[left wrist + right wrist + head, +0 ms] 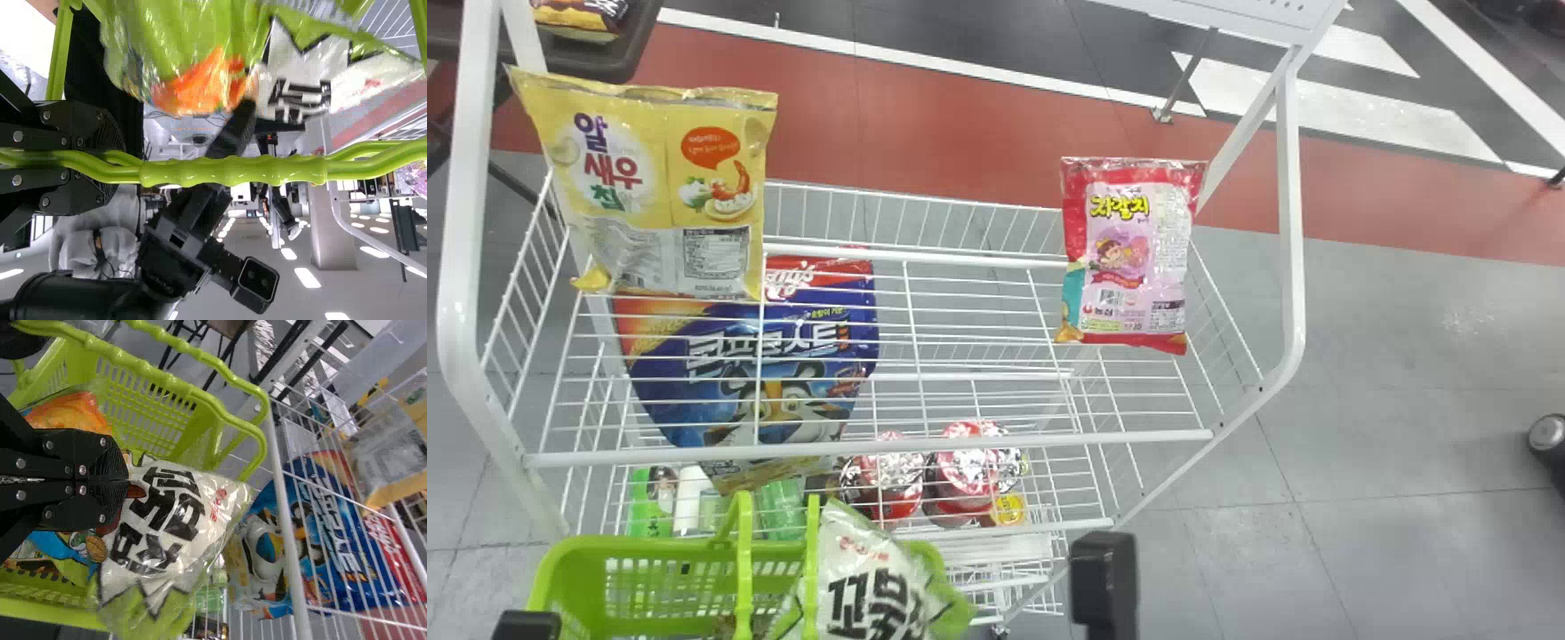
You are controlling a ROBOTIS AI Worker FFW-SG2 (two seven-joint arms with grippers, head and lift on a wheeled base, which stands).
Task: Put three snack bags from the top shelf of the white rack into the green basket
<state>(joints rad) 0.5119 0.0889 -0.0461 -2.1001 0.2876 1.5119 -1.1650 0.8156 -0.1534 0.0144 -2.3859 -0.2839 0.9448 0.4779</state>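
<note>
Hanging from the right gripper (1104,582), a green and white snack bag (876,582) is sitting right at the fingertips, its lower part being pinched and its printed body spreading out past them. The right gripper's two fingers are closing together on that bag, with only its film lying between them. In the head view, the bag is showing over the right part of the green basket (547,578), just beside one of the upright handles (744,569) and overlapping the rim. How deep it is reaching inside, I cannot tell.

The left gripper (527,626) is clamping on the basket's handles, which are running side by side between its fingers, and it is touching no snack bag. Inside the basket, a colourful packet (60,550) is lying below the right gripper.

On the top shelf of the white rack (871,449), a yellow snack bag (654,191) is standing at the left, and a red and pink snack bag (1129,258) is standing at the right, both being well apart from the right gripper. Under that shelf, a big blue bag (774,364) is lying on the left side, and red-lidded cups (965,462) are resting near it.
</note>
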